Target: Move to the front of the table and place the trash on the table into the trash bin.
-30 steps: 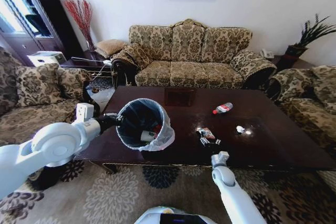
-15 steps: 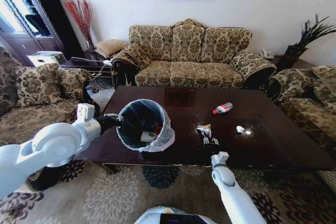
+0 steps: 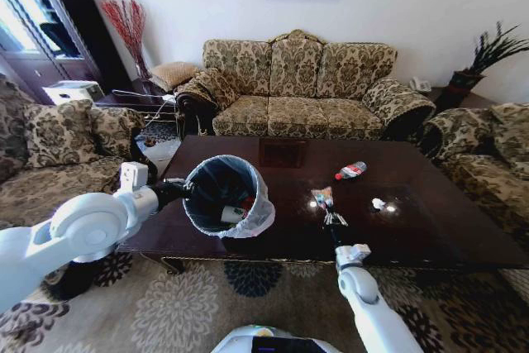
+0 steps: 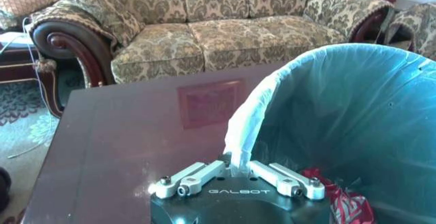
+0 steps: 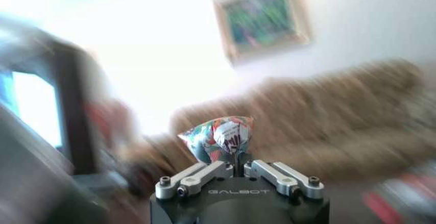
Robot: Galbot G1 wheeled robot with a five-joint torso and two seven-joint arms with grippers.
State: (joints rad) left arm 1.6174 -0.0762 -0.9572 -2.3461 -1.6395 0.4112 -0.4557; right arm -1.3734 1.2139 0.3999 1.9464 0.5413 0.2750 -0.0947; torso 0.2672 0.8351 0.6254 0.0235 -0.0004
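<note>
My left gripper (image 3: 183,188) is shut on the rim of the trash bin (image 3: 225,195), holding it tilted above the table's (image 3: 430,229) front left part; its bag-lined rim (image 4: 240,147) sits between the shut fingers, and a white cup and red trash lie inside. My right gripper (image 3: 330,211) is shut on a colourful wrapper (image 3: 321,197), lifted off the table right of the bin; the wrapper (image 5: 222,137) sticks up from the closed fingers. A clear bottle with a red label (image 3: 350,171) and crumpled white paper (image 3: 378,203) lie on the table farther right.
A patterned sofa (image 3: 297,88) stands behind the table, with armchairs at the left (image 3: 58,146) and right (image 3: 488,155). A side table with a plant (image 3: 475,72) is at the back right. Patterned carpet (image 3: 182,303) lies in front.
My right gripper has risen from the table with the colourful wrapper shut in it and tipped upward. The left arm and bin have not moved.
</note>
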